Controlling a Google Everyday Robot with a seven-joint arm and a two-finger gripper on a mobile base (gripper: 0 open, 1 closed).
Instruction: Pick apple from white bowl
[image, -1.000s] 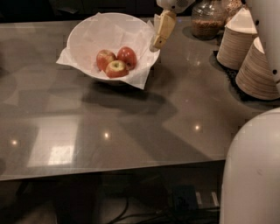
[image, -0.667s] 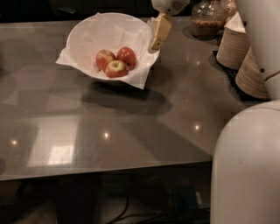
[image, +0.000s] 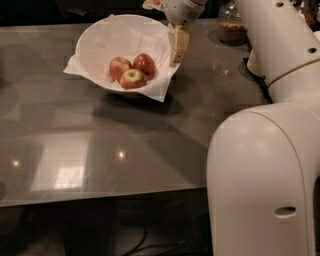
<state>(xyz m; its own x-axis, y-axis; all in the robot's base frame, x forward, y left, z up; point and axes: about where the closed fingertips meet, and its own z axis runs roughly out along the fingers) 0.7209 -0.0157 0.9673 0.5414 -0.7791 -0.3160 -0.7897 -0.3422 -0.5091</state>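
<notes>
The white bowl (image: 95, 37), lined with crinkled white paper, stands at the back left of the grey table. Three apples lie in it. The deep red apple (image: 145, 64) is on the right, touching a paler streaked apple (image: 118, 67) and a yellow-green-topped apple (image: 132, 78). My gripper (image: 175, 60) hangs pointing down just above the bowl's right rim, a little to the right of the deep red apple. It holds nothing that I can see.
A glass jar (image: 231, 26) with brown contents stands at the back, right of the bowl. My white arm (image: 265, 165) fills the right side and hides the things behind it. The table's front edge (image: 100, 197) runs across the lower part of the view.
My gripper has moved slightly left, closer to the bowl's right rim. The arm body now covers more of the right side, hiding the stacked bowls. The apples have not moved.
</notes>
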